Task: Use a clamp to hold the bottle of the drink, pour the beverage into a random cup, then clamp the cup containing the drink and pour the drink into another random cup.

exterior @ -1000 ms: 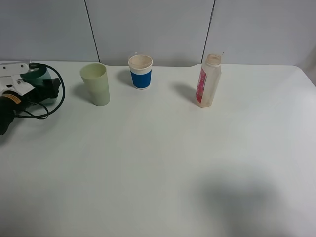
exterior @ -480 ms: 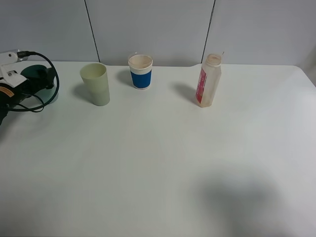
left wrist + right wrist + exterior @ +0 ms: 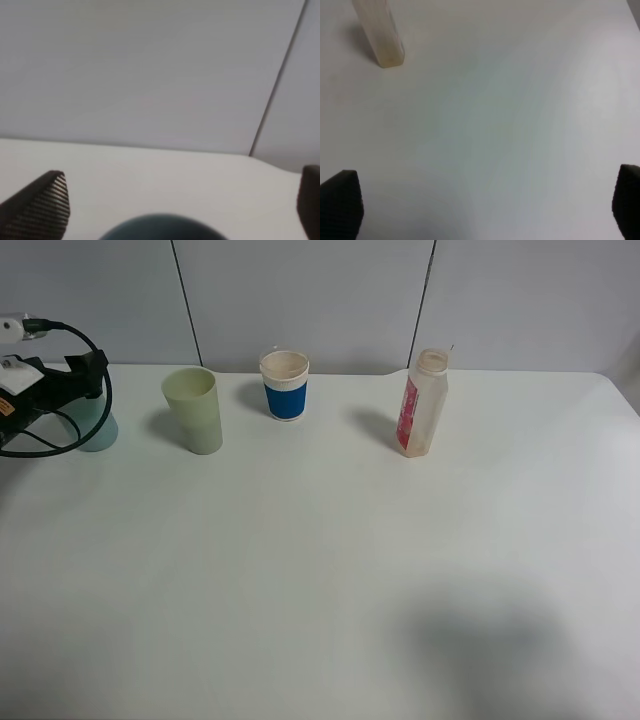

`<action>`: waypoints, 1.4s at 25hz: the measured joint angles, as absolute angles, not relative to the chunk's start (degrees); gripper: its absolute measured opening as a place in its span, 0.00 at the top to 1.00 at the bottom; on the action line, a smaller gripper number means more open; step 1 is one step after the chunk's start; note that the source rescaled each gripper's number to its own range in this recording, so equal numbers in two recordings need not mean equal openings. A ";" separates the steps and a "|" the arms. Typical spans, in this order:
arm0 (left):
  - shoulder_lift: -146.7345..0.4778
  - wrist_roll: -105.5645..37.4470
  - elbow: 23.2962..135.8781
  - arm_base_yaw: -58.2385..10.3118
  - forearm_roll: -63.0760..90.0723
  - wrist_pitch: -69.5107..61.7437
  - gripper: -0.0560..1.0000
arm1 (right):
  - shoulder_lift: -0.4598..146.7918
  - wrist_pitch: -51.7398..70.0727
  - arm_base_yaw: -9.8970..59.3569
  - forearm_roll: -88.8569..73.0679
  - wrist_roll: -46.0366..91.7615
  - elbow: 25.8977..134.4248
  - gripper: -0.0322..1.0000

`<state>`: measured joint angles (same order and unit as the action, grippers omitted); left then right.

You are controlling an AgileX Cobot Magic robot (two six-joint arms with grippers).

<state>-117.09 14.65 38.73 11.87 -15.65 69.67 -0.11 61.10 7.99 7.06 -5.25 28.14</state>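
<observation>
The bottle (image 3: 422,404) stands upright and uncapped at upper right of centre in the high view, well apart from the cups, so it can be gripped from the side. The blue cup (image 3: 285,386) sits at top centre, the green cup (image 3: 195,410) to its left, and a teal cup (image 3: 95,427) at the far left edge. The left gripper (image 3: 182,202) hangs above the teal cup with fingers spread and nothing between them. The right gripper (image 3: 487,205), wide open and empty, looks down on bare table (image 3: 330,570) with the bottle in its upper left. The whole lower half of the table is open room; the back wall sits close behind the cups.
</observation>
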 joint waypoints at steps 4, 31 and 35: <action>-113.45 13.82 37.59 11.87 -17.06 69.68 0.26 | -0.11 61.10 7.99 7.06 -5.25 28.14 0.00; -80.13 15.54 33.03 8.69 -13.52 46.08 0.01 | -0.11 61.10 7.99 7.06 -5.25 28.14 0.00; -76.59 5.08 33.03 2.95 -4.85 42.21 0.01 | -0.11 61.10 7.99 7.06 -5.25 28.14 0.00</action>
